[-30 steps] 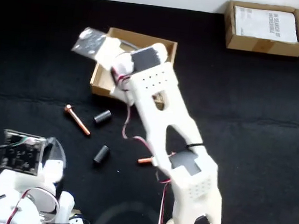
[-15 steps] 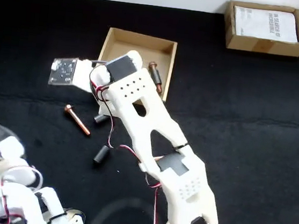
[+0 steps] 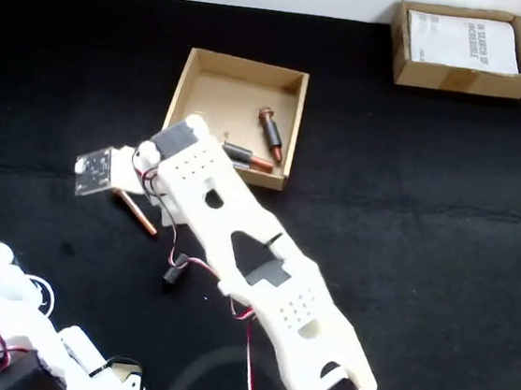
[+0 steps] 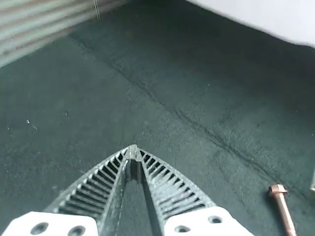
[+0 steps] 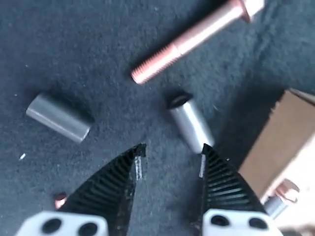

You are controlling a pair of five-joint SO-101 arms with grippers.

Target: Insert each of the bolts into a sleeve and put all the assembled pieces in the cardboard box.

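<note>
The desk (image 3: pixel 440 272) is covered in black, matte, felt-like cloth. At its near left corner sits the white plastic left arm (image 3: pixel 0 335), partly cut off by the picture's edge. The left gripper (image 4: pixel 133 151) hangs over bare cloth, its ribbed, wedge-shaped fingers (image 4: pixel 165 189) pressed together and holding nothing.

Toward the desk's left side a slim copper bolt (image 3: pixel 138 214) with a hexagonal head lies loose. The right arm (image 3: pixel 260 280) hides its head end in the high view. The right gripper (image 5: pixel 170 152) hovers just beside it, dark ribbed fingers (image 5: pixel 118 177) apart. A short grey cylindrical sleeve (image 3: pixel 175 270) lies nearer the front edge, crossed by a wire. A second sleeve (image 5: pixel 189 123) rests just ahead of the parted fingertips.

The shallow cardboard box (image 3: pixel 190 83) sits behind, toward the desk's middle, holding three assembled pieces (image 3: pixel 270 135). A smaller box (image 3: pixel 443 77) stands at the far right corner.

A second ago the right arm covered the cardboard box; it has since swung left onto the loose parts, and the left arm has drawn back.
</note>
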